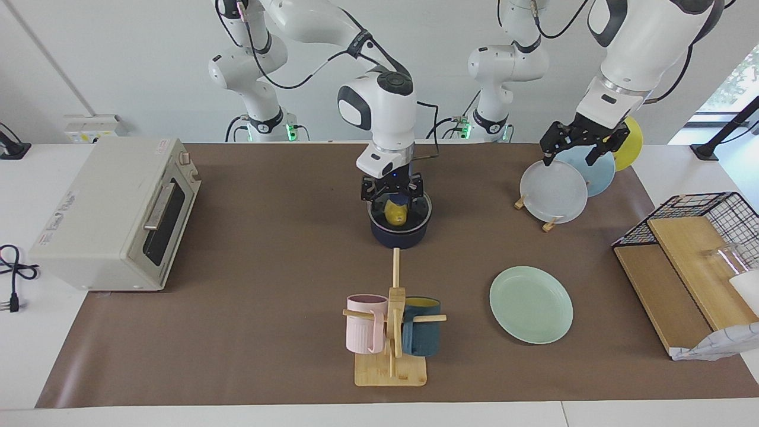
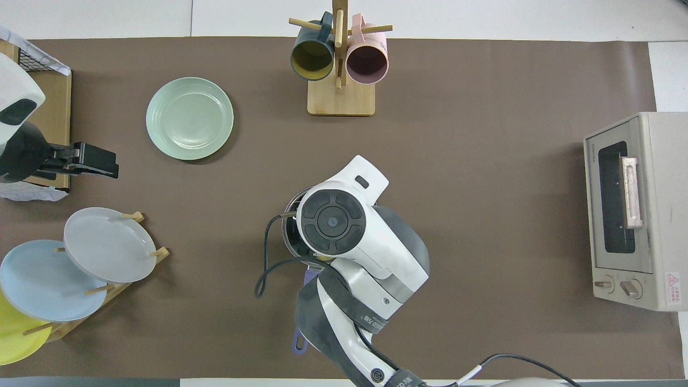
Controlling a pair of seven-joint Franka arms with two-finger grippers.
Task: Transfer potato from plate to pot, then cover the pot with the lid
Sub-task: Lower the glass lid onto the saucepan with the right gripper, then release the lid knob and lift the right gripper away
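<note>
Potato: inside the pot, with the right gripper open above it. The fingers are open, so the potato reads as released, not gripped. In the overhead view the right arm covers the pot almost wholly; only a sliver of rim and the blue handle show beneath it.

Plate: mint-green, bare, flat on the mat, farther from the robots than the pot and toward the left arm's end of the table.

Lid: not found in either view. Cannot tell where it is.

Left gripper: hangs beside the plate rack, fingers spread, nothing between them. Appears to be waiting.

Progress, as judged: the transfer is nearly done, with the potato in the pot and only drawing back remaining. Where the lid is cannot be told.

Count:
- potatoes 1
- pots 1
- plates 4: the mint one lying flat; white-grey, light blue and yellow standing in the rack
- mugs 2: pink and dark teal, hung on one wooden stand
- toaster ovens 1, at the right arm's end
- wire baskets 1, by the wooden boards at the left arm's end
- lids: cannot tell, none found in either view
</note>
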